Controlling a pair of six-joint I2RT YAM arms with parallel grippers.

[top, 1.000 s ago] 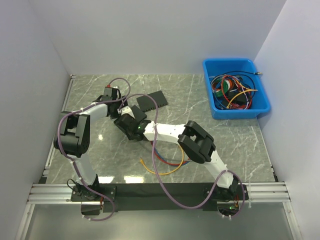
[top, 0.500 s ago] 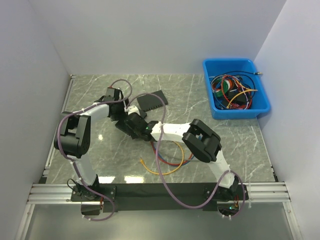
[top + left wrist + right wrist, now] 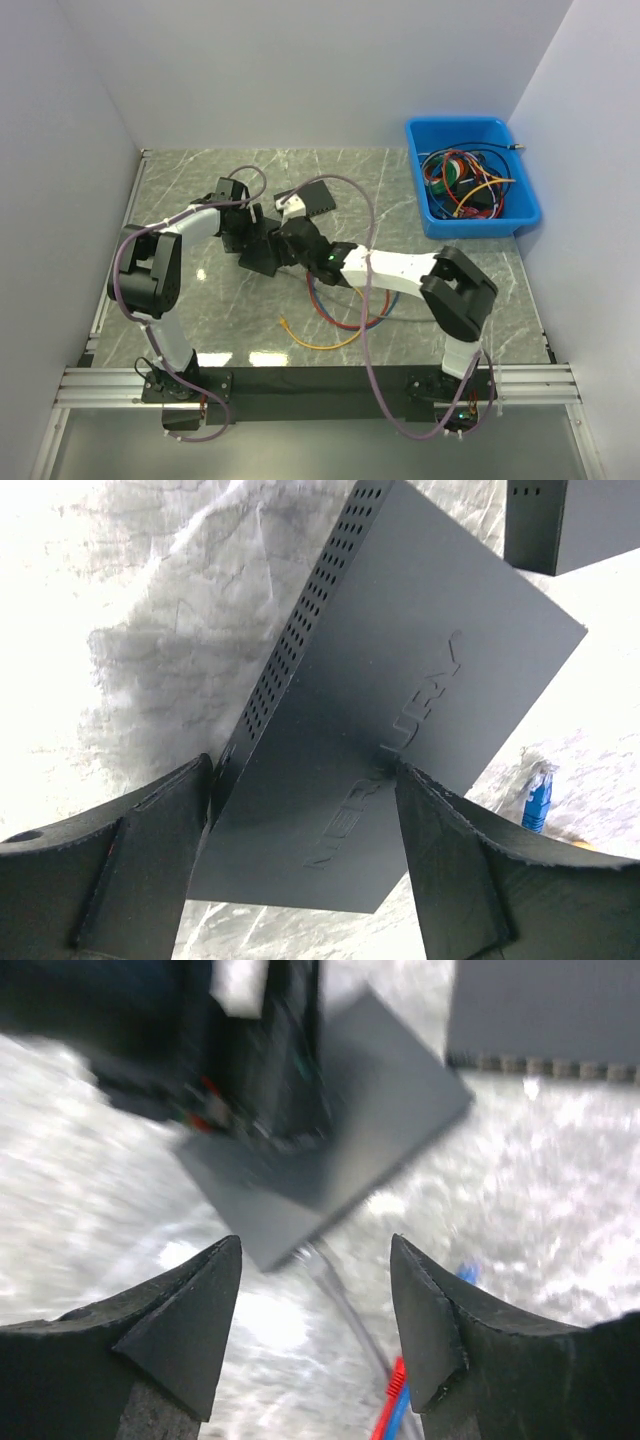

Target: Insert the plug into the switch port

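left tool [image 3: 300,780] clamped on switch [image 3: 400,680] | right tool [image 3: 315,1247] wide, empty | blue plug [image 3: 537,800] loose on surface [image 3: 120,600] just beside switch | risk: switch may pivot in grip under insertion push, plug jams off-axis

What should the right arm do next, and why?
Probably lower the right tool toward the blue plug and close on it. The right tool is open and empty, the blue plug lies unheld beside the switch, and the left tool clamps the switch by its sides, so the switch looks ready for insertion.
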